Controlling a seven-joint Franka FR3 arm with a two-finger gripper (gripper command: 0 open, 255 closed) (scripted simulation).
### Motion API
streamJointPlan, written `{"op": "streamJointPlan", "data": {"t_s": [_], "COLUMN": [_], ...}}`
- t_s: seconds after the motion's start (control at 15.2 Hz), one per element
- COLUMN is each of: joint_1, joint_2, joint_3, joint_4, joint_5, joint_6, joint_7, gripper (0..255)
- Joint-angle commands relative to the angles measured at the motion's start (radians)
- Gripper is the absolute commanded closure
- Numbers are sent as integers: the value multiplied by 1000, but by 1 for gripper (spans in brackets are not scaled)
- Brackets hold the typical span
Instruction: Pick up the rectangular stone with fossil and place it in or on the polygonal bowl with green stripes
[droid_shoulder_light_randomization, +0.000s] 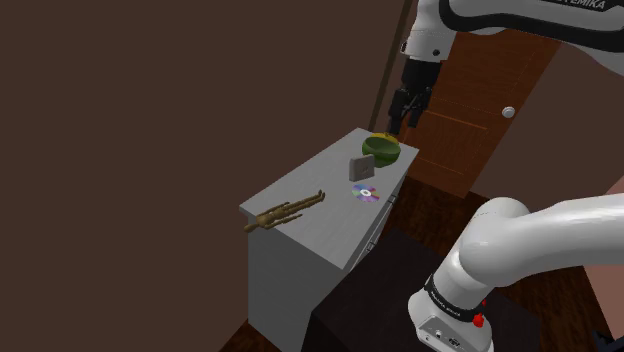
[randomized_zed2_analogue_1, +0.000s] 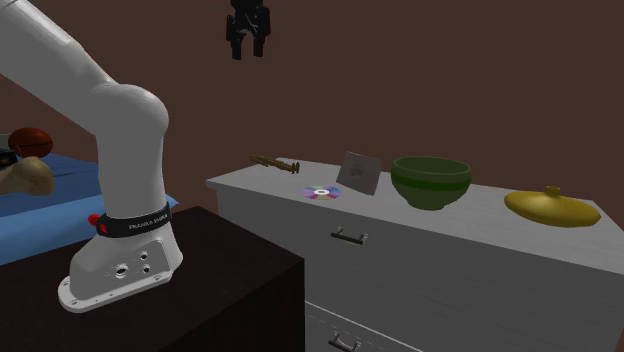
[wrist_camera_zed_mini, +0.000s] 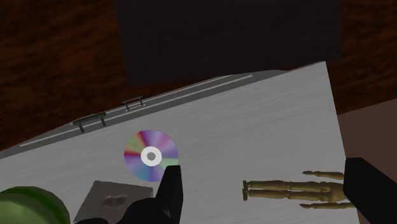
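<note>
Five objects sit on a grey dresser (randomized_zed2_analogue_1: 430, 255) while the Franka arm's (randomized_zed2_analogue_1: 110, 110) black gripper (randomized_zed2_analogue_1: 247, 40) hangs high above its left end, fingers spread and clasping nothing.

From the second exterior view's left, a jointed wooden figure (randomized_zed2_analogue_1: 275, 163) lies near the far edge, followed by a rainbow disc (randomized_zed2_analogue_1: 322, 193). The grey rectangular stone (randomized_zed2_analogue_1: 359, 172) stands on edge between the disc and the green bowl (randomized_zed2_analogue_1: 431, 182), and a flat yellow dish (randomized_zed2_analogue_1: 552, 207) sits well apart at the right. Bare top lies open around the disc. Lettering on the arm reads "EMIKA" in the shoulder view, its start cut off. The wrist view crops the bowl, and the stone's marking is hard to make out.
</note>
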Motion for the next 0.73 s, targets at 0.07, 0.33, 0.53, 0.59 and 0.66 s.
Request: {"op": "streamJointPlan", "data": {"t_s": [0.07,0.33,0.53,0.59,0.66], "joint_1": [8,43,72,82,94], "joint_2": [2,35,86,107,131], "joint_3": [-31,-156,-249,-280,-311], "joint_4": [-14,-50,-56,-54,-50], "joint_5": [-18,-91,-138,-151,-162], "joint_6": [13,74,126,145,164], "joint_7": [-61,-303,-484,-544,-603], "gripper": [0,0,0,0,0]}}
